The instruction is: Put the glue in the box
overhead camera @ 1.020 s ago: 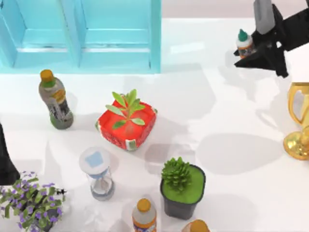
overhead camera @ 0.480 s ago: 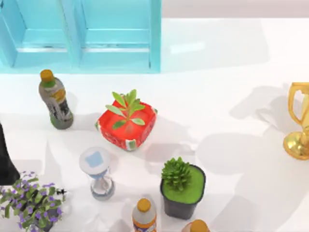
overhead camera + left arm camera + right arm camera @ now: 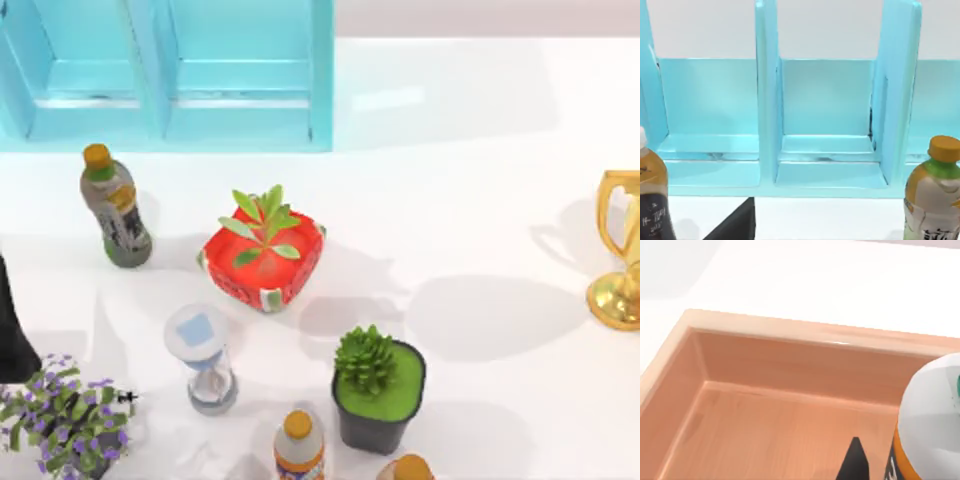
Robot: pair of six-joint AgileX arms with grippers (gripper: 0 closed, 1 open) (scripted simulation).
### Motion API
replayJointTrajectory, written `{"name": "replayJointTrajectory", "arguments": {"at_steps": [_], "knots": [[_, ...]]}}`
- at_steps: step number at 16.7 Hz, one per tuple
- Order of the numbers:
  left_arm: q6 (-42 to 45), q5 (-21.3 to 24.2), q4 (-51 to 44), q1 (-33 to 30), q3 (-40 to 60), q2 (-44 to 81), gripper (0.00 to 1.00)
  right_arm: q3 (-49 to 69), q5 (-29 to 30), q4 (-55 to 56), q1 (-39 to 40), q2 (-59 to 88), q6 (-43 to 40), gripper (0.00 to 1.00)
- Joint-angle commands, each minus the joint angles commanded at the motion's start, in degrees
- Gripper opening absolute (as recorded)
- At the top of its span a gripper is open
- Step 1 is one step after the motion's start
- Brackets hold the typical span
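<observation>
The glue (image 3: pixel 932 410), a white bottle with an orange label, looms close in the right wrist view. My right gripper (image 3: pixel 900 462) is shut on it, with one black fingertip (image 3: pixel 855 460) showing beside the bottle. Below them lies the box (image 3: pixel 790 342), an open wooden tray with a low rim and a bare floor. The glue hangs over the inside of the box, near one wall. My left arm (image 3: pixel 10 335) is parked at the table's left edge. One of its fingers (image 3: pixel 735 225) sits well off to the side, so the left gripper is open and holds nothing.
A blue shelf unit (image 3: pixel 170 75) stands at the back left. Around the table are drink bottles (image 3: pixel 115 205) (image 3: pixel 298 445), a red plant pot (image 3: pixel 265 260), an hourglass (image 3: pixel 205 360), a black pot with a succulent (image 3: pixel 378 390), purple flowers (image 3: pixel 60 415) and a gold trophy (image 3: pixel 620 250).
My right arm, holding the glue at the table's back right a second ago, has left the top view. Its shadow on the right of the table has shrunk away.
</observation>
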Motion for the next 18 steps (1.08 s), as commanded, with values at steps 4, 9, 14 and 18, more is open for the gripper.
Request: {"name": "replayJointTrajectory", "arguments": {"at_steps": [4, 9, 14, 18], "knots": [[0.0, 0.0, 0.0, 0.0, 0.0, 0.0, 1.0, -14.8, -0.7, 9.9, -5.1, -9.3, 5.0, 0.0], [0.0, 0.0, 0.0, 0.0, 0.0, 0.0, 1.0, -20.0, -0.9, 13.5, -7.2, -13.1, 6.8, 0.0], [0.0, 0.0, 0.0, 0.0, 0.0, 0.0, 1.0, -19.8, 0.0, 14.3, -6.2, -11.9, 7.4, 0.0], [0.0, 0.0, 0.0, 0.0, 0.0, 0.0, 1.0, -18.7, 3.9, 22.3, -2.5, -4.4, 10.1, 0.0]]}}
